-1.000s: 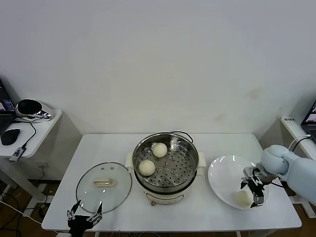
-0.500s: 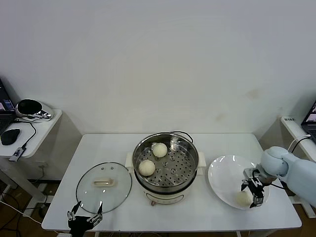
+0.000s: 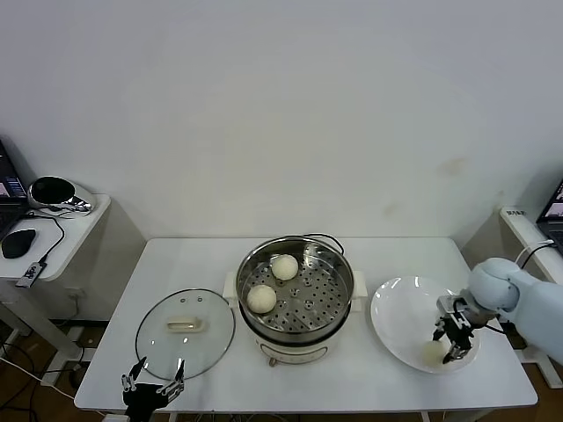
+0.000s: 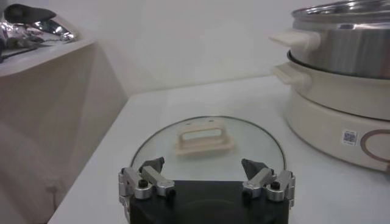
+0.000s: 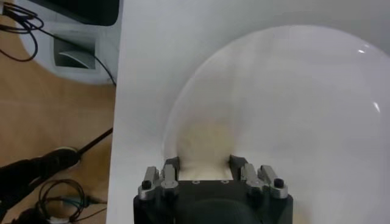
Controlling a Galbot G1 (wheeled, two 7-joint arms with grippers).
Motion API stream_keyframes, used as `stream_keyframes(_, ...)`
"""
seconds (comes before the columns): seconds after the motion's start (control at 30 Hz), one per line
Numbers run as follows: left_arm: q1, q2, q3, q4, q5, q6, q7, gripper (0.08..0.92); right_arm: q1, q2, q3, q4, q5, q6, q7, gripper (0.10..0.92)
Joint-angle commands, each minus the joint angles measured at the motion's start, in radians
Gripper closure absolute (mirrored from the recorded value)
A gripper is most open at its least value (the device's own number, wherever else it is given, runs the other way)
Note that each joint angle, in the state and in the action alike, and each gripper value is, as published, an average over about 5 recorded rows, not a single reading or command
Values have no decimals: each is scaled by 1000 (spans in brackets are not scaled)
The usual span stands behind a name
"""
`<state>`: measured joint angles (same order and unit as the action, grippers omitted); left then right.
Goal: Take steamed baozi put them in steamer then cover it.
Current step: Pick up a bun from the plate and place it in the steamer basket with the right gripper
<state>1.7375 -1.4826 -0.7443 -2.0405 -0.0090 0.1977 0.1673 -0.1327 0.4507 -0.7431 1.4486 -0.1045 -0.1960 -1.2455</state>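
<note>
A: Right gripper (image 3: 447, 348) status?
B: Down over the white plate (image 3: 394, 309), right of centre in the head frame. Jaws closed on a steamed baozi (image 3: 434, 352) at the plate's near edge. Wrist view: the bun (image 5: 205, 145) pinched between the two fingers (image 5: 170, 170), still touching the plate (image 5: 304, 109).

A: Left gripper (image 3: 151, 387)?
B: Parked at lower left of the head frame, at the table's near edge, just below the cover (image 3: 185, 332). Jaws spread wide, holding nothing. Same in its wrist view: gripper (image 4: 206, 176) with fingertips apart, cover (image 4: 207, 146) flat on the table just beyond.

A: Steamer (image 3: 296, 301)?
B: Centre of the white table (image 3: 185, 255), uncovered, perforated tray showing. Two baozi inside: one (image 3: 284, 267) toward the back, one (image 3: 261, 299) at front left of the tray, apart from each other. Steel wall and cream base (image 4: 341, 91) at the right of the left wrist frame.

A: Cover position?
B: Lower left of head frame, flat on the table, beside the steamer, cream handle (image 3: 186, 324) up.

A: Anything else?
B: Side table (image 3: 62, 233) at far left with a mouse (image 3: 18, 243).
</note>
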Motion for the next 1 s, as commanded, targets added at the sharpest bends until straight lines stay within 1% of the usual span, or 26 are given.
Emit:
stream_keyframes(0.03,-16,0,2,2,-1,1,-3,177,272,16,-72,-10,101,9,-30,508)
stream_keyframes(0.17,-22,1,-2,1,-1,1,-9,177,467,96,-125,-72,198,48,-51,508)
stream_keyframes(0.27,-25,-1,-6,-10,7,1,-12,177,578,209,-130,-152,263,133,-73,508)
stream_keyframes(0.33,-28,-4,-10,-17,15,1,-14,177,639,295,-130,-199,280,207,-88,507)
stream_keyframes(0.4,-30,-5,-14,-21,18,-1,-18,177,688,371,-137,-217,269,269,-97,505)
stream_keyframes(0.5,-26,-4,-21,-22,20,-7,-24,177,730,453,-153,-200,246,327,-105,501)
stream_keyframes(0.7,-10,-11,-31,-25,22,-22,-39,177,701,603,-164,-186,189,500,-107,501)
stream_keyframes(0.83,-5,-18,-33,-31,25,-26,-42,177,668,670,-193,-180,134,617,-90,500)
stream_keyframes(1.0,-5,-24,-36,-42,27,-28,-45,177,663,708,-276,-145,72,745,-46,499)
